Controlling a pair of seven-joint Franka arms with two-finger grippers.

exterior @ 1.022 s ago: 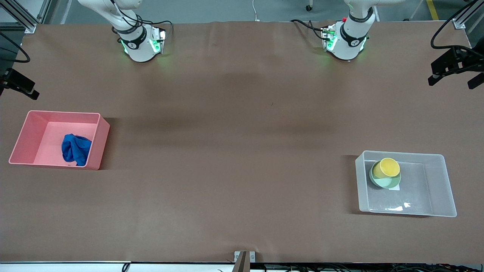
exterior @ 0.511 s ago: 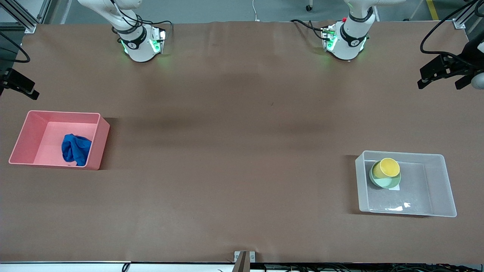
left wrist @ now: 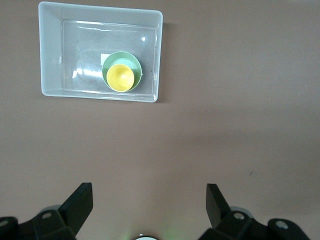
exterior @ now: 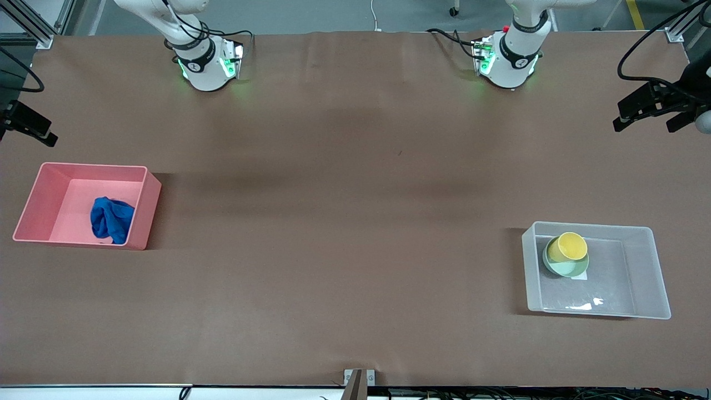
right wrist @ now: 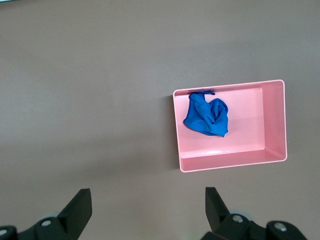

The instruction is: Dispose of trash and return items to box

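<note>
Black fingers of the left gripper (exterior: 651, 114) show at the right edge of the front view, high over the bare brown table (exterior: 355, 222) near the left arm's end; its jaws stand spread wide with nothing between them, and the left wrist view shows the same two fingers (left wrist: 80, 205) well apart over bare tabletop. At the left edge of the front view the right gripper (exterior: 28, 126) is only partly in frame, over the right arm's end of the table; in the right wrist view its fingers (right wrist: 80, 206) are likewise parted wide and hold nothing. Lower right in the front view sits the clear box (exterior: 647, 272), and inside it the yellow cup (exterior: 567, 246) rests in the mint-green bowl (exterior: 567, 269), toward the box end that faces the table's middle, partly over a white sticker (exterior: 580, 276) on the base. At mid-left of the front view is the pink bin (exterior: 39, 191), with the blue cloth (exterior: 111, 220) bunched against the wall that faces the table's middle. Compared with a second ago, the left gripper has shifted a little toward the frame's left; over the last half second it barely changed. The right gripper, box, cup, bowl, bin and cloth lie where they were.
</note>
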